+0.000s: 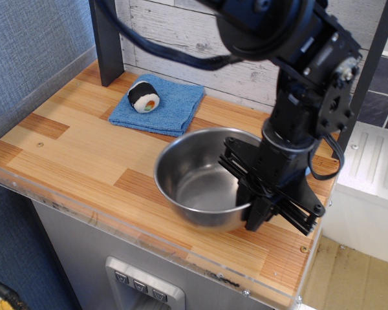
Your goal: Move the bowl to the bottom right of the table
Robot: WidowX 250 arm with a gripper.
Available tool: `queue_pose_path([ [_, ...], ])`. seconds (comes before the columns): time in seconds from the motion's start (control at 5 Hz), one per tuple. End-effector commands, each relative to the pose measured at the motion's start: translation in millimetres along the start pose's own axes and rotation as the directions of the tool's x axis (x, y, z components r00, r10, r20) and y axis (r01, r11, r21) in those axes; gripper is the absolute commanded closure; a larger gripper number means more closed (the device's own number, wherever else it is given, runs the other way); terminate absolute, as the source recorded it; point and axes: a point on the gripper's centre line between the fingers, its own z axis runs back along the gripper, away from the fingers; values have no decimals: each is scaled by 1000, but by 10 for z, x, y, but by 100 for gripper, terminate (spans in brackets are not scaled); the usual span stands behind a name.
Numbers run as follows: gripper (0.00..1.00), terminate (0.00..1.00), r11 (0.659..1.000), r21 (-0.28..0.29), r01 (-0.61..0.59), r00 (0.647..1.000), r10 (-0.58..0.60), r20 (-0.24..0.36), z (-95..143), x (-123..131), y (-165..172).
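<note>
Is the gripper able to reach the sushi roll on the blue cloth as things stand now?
Probably not right now: the gripper is shut on the bowl rim. The sushi roll lies uncovered on the blue cloth, so after releasing the bowl the way looks free.
</note>
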Motion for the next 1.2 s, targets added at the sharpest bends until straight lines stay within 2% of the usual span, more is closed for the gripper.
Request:
queue_pose_path([
  [0.0,100,0,997,39,65,998,-65,2,-22,50,-142],
  [0.2,100,0,996,41,83,996,-83,-11,-94,51,-160],
  [0.4,0,0,998,51,20,1000,-20,-17,-63,18,-124],
  [0.6,0,0,999,42,-22,1000,23,-14,-51,-4,-96],
  [1.0,0,0,999,33,-27,999,27,-18,-27,-26,-77],
])
